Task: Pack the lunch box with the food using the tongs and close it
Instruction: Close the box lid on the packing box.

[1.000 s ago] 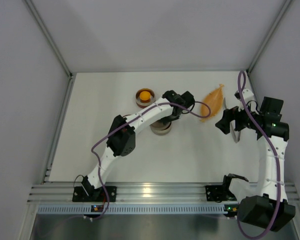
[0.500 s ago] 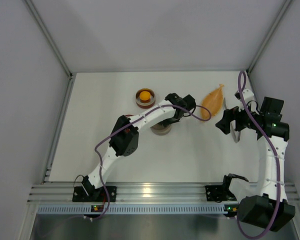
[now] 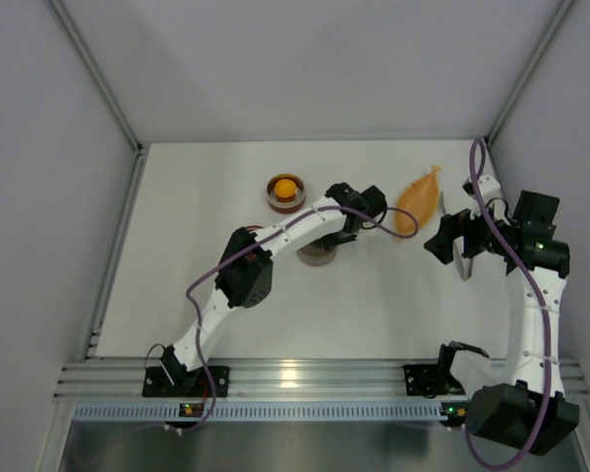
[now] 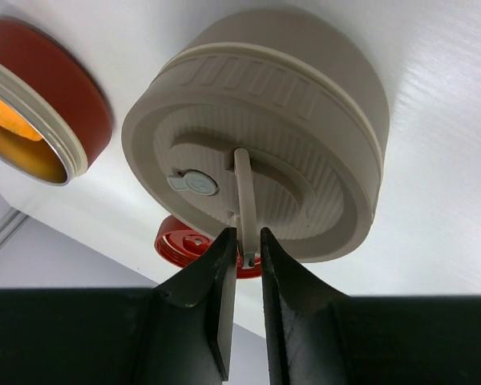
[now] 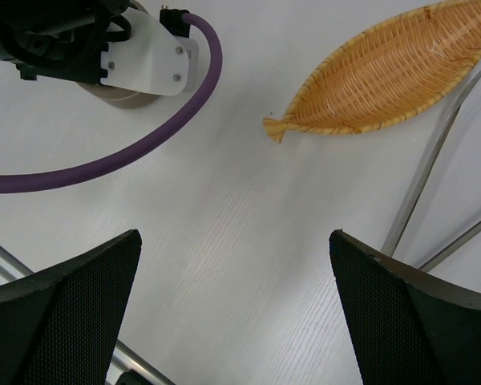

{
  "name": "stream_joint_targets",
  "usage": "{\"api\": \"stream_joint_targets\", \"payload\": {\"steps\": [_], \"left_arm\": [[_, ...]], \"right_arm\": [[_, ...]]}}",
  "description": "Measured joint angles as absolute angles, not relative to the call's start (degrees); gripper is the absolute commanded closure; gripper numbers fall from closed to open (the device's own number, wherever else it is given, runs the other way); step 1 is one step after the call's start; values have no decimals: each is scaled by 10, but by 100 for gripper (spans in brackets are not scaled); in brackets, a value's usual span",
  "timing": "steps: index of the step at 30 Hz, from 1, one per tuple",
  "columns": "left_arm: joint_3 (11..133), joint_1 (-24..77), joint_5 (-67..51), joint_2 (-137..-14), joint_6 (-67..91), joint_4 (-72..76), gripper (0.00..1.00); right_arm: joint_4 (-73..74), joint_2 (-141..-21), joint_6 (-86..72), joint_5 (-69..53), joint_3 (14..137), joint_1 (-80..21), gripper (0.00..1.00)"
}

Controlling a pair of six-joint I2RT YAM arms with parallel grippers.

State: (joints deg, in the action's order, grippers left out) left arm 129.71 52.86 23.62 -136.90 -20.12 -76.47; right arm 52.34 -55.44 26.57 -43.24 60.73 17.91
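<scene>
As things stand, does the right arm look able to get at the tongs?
Probably yes. The right gripper hangs open above the table, close beside the tongs, which lie flat next to the woven dish; nothing covers them.

Left gripper [image 4: 244, 241] low over the middle of the table, jaws narrowly parted; right gripper [image 5: 234, 241] off to the side, jaws wide apart.
</scene>
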Motion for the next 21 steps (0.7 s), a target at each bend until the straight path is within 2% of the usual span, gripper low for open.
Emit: {"api": "stream_joint_targets", "payload": {"steps": [13,21], "left_arm": [[1236,521,215,-1328,-192,-739,77],[1213,510,215,-1313,-191,-707,82]], "right_arm": [[530,-554,270,-435,607,185,1],[534,-554,271,-438,602,187,1]]}}
